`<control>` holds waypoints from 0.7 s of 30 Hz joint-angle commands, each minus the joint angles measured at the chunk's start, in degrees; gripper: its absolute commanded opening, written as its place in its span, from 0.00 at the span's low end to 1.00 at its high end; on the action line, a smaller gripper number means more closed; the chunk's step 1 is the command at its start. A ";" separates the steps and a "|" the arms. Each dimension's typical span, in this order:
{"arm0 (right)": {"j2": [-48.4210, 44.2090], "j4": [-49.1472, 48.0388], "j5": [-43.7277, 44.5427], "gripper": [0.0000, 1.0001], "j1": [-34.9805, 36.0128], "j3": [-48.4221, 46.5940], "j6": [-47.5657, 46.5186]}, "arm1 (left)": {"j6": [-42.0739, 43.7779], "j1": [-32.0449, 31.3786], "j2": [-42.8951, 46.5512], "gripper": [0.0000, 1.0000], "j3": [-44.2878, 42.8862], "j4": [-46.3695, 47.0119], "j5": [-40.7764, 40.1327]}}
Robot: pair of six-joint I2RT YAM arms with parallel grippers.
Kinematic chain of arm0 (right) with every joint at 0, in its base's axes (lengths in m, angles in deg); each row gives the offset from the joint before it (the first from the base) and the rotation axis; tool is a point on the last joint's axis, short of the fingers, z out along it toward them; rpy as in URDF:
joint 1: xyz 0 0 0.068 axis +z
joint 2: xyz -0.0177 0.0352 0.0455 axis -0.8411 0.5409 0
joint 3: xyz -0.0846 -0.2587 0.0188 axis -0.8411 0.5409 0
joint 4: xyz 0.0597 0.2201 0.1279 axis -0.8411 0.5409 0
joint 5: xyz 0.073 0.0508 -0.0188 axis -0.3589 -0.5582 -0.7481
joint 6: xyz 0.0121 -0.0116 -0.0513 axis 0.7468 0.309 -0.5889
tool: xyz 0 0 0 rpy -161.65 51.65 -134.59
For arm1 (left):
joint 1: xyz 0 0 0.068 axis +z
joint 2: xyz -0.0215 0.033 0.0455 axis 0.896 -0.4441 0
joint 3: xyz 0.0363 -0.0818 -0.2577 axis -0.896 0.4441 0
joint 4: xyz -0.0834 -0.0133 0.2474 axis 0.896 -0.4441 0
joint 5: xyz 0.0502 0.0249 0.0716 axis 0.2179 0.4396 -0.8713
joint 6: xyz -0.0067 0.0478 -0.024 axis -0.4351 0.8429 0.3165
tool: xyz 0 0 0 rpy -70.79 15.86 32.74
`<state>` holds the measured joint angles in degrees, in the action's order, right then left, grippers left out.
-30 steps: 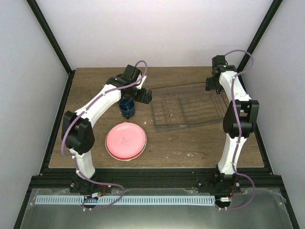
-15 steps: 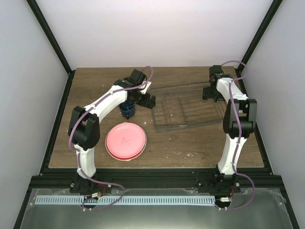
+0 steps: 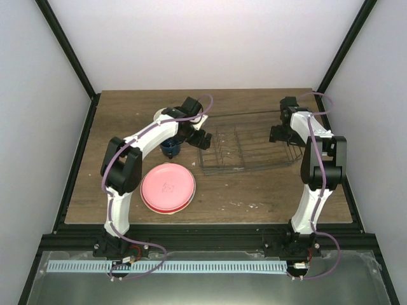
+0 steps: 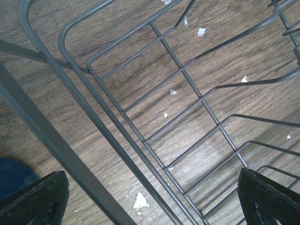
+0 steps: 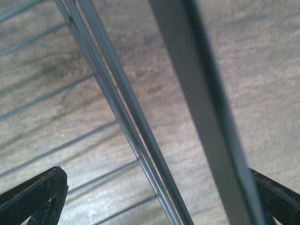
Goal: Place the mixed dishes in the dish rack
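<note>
Wire dish rack (image 3: 248, 143) of thin grey rods on wood table (image 3: 127, 114), left end effector (image 3: 203, 141) and right end effector (image 3: 278, 135) gaping.

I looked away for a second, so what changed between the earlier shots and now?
The left claw came down by the dish rack and now sits at its left end. The right claw moved in over its right rim. Both are open, gripping nothing. The dish rack turned and shifted slightly left; the pink plate and dark blue mug stayed put.
</note>
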<state>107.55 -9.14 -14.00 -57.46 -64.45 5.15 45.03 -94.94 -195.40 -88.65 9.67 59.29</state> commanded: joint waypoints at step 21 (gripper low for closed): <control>-14.94 9.12 -5.25 1.00 8.51 17.65 13.91 | 2.14 -0.65 -0.18 1.00 -1.88 -1.82 3.19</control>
<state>94.87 -2.50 -16.82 -50.62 -48.72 15.03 46.45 -94.81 -195.40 -89.02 8.71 60.80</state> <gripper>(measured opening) 0.998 0.997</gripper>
